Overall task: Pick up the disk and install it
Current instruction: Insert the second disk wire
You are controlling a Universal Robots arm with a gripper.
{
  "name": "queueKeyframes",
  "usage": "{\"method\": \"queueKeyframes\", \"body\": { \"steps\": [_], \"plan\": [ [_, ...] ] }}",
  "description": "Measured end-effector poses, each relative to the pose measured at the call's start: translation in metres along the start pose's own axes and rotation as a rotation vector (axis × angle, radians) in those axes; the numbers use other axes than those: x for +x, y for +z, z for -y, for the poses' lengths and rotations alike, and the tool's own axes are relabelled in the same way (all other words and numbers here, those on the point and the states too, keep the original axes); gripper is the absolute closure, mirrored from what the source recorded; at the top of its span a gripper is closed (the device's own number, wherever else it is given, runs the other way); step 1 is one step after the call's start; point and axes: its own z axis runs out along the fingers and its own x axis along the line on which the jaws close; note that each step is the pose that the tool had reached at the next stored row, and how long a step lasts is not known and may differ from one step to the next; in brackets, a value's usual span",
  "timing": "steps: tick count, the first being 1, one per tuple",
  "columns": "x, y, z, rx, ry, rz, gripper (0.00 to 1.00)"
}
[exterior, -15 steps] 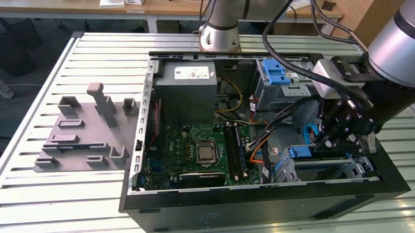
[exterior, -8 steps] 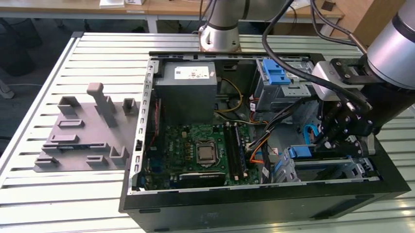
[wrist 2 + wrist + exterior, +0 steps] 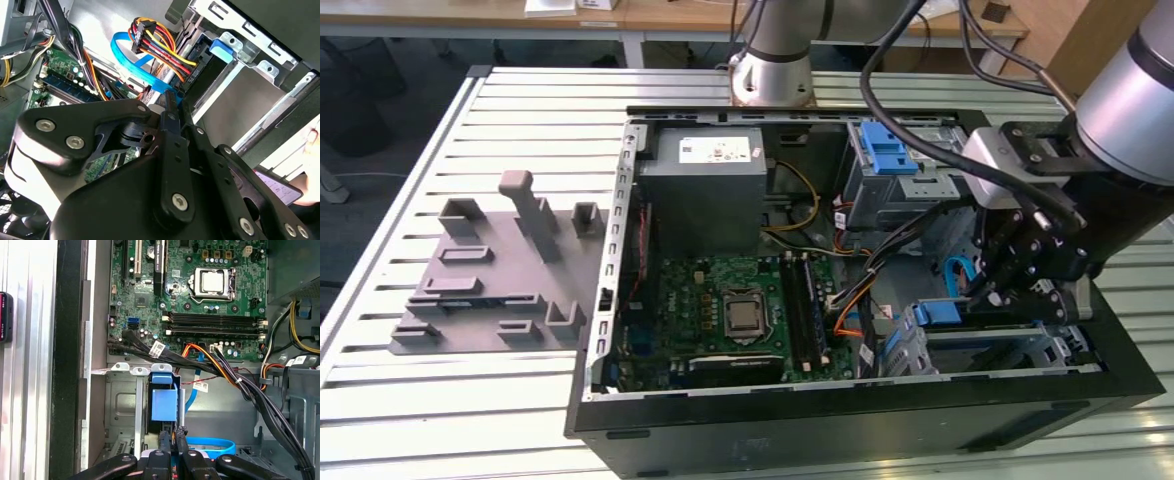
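No text, number or sign can be read. A small white sticker (image 3: 722, 151) is carried on the large grey metal box in the exterior view, but its print cannot be made out. Small white tags (image 3: 157, 347) are wrapped round the black cables in the first wrist view, their print too fine to tell. Markings on the green circuit board (image 3: 190, 290) cannot be read either.
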Motion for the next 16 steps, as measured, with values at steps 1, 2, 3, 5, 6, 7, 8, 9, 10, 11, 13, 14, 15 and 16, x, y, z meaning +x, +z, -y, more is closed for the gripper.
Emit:
{"method": "queueKeyframes", "body": {
  "steps": [1, 2, 3, 5, 6, 7, 8, 9, 10, 11, 13, 14, 15, 16],
  "plan": [
    [0.0, 0.0002, 0.0, 0.0, 0.0, 0.0005, 0.84],
    [0.0, 0.0006, 0.0, 0.0, 0.0, 0.0009, 0.84],
    [0.0, 0.0009, 0.0001, 0.0, 0.0, 0.0013, 0.84],
    [0.0001, 0.002, 0.0001, 0.0, 0.0, 0.0016, 0.84],
    [0.0003, 0.0023, 0.0001, 0.0, 0.0, 0.0015, 0.84],
    [0.0004, 0.0025, 0.0001, 0.0, 0.0, 0.0012, 0.84],
    [0.0004, 0.0028, 0.0001, 0.0, 0.0, 0.0013, 0.84],
    [0.0005, 0.0031, 0.0001, 0.0, 0.0, 0.0013, 0.84],
    [0.0005, 0.0034, 0.0001, 0.0, 0.0, 0.0014, 0.84],
    [0.0005, 0.0037, 0.0001, 0.0, 0.0, 0.0014, 0.84],
    [0.0006, 0.004, 0.0003, 0.0, 0.0, 0.0012, 0.83],
    [0.0006, 0.004, 0.0004, 0.0, 0.0, 0.0012, 0.83],
    [0.0006, 0.0041, 0.0004, 0.0, 0.0, 0.0013, 0.76],
    [0.0006, 0.0042, 0.0004, 0.0, 0.0, 0.0014, 0.76]
  ]
}}
